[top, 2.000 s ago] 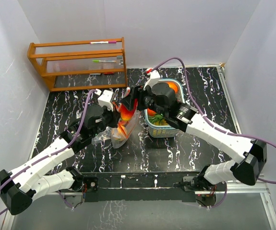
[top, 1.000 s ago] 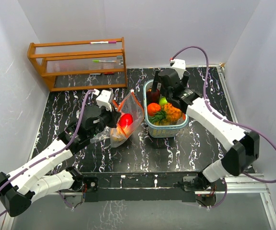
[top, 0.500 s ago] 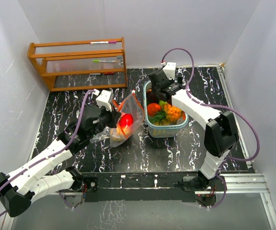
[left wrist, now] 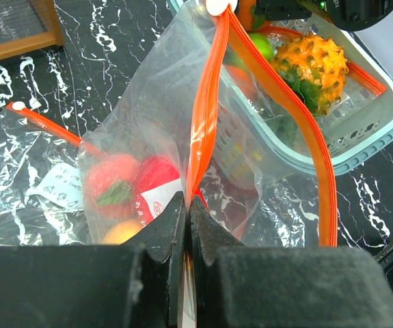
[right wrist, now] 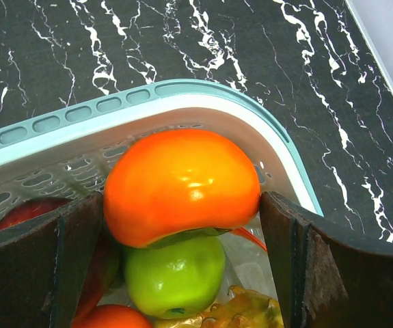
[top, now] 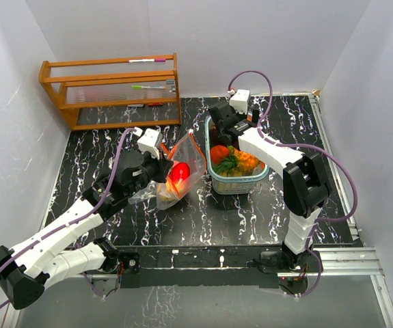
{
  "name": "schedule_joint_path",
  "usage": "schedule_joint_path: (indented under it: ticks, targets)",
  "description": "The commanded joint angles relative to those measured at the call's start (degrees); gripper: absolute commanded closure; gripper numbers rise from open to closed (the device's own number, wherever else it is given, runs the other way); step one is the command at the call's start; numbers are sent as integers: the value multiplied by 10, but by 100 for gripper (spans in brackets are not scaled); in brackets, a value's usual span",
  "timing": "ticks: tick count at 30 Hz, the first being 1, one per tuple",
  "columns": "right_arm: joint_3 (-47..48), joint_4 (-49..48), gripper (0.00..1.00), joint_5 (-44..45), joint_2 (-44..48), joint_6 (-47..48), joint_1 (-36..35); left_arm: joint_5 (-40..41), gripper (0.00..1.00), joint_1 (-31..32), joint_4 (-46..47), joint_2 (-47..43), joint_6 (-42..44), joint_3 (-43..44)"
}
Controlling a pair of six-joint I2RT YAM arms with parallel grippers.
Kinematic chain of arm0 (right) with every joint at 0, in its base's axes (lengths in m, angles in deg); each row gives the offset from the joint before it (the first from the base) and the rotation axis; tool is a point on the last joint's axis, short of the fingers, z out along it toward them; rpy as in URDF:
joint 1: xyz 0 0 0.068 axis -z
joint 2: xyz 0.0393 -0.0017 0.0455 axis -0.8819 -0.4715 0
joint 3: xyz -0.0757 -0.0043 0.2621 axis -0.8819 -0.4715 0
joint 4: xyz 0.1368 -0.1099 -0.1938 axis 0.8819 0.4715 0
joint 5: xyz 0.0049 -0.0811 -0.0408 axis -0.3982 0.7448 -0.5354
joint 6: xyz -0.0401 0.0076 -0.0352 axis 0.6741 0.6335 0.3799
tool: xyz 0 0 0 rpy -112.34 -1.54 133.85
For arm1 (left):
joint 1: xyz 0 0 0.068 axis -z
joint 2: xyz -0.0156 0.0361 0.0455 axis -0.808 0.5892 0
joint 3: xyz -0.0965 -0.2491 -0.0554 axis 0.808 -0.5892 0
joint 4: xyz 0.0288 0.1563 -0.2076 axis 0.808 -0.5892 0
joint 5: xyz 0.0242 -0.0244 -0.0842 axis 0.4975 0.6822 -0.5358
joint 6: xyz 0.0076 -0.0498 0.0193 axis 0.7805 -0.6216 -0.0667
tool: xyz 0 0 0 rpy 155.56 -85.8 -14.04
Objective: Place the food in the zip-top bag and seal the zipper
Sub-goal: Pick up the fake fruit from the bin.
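Note:
My left gripper (left wrist: 188,205) is shut on the orange zipper edge of the zip-top bag (left wrist: 206,116), holding its mouth up. Inside the bag lie red (left wrist: 156,183), pink (left wrist: 111,179) and yellow (left wrist: 122,236) food. The bag (top: 186,164) stands just left of the teal basket (top: 240,184). My right gripper (right wrist: 182,201) is open at the basket's far end, with an orange fruit (right wrist: 182,171) between its fingers. Under it sit a green fruit (right wrist: 175,273), a red one (right wrist: 25,208) and a pineapple-like one (left wrist: 316,61).
A wooden rack (top: 111,89) stands at the back left. A second, flat plastic bag (left wrist: 25,157) lies on the black marbled table left of the held one. White walls close in on three sides. The basket rim (right wrist: 182,102) curves just behind the orange fruit.
The right arm left the bag's mouth, swung to the basket's far end and lowered its open fingers around the orange fruit. A red fruit now lies in the bag. The left arm stayed still.

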Motion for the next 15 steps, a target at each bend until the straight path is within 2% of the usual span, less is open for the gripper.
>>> schedule_joint_path:
  ticks: [1,3,6,8,15]
  targets:
    - [-14,-47,1,26,-4,-1,14,-10,100,-1,13,-2,5,-4]
    - [-23,-61,7,24,-3,5,16,-9,100,-1,11,-2,7,-2]
    - [-34,-64,33,29,2,6,17,-8,100,-1,10,-4,9,-2]
    - [-45,-69,44,22,15,3,17,-6,100,-1,9,-5,10,-2]
    - [-98,-107,62,-68,121,20,16,-2,100,-1,8,-2,13,-1]
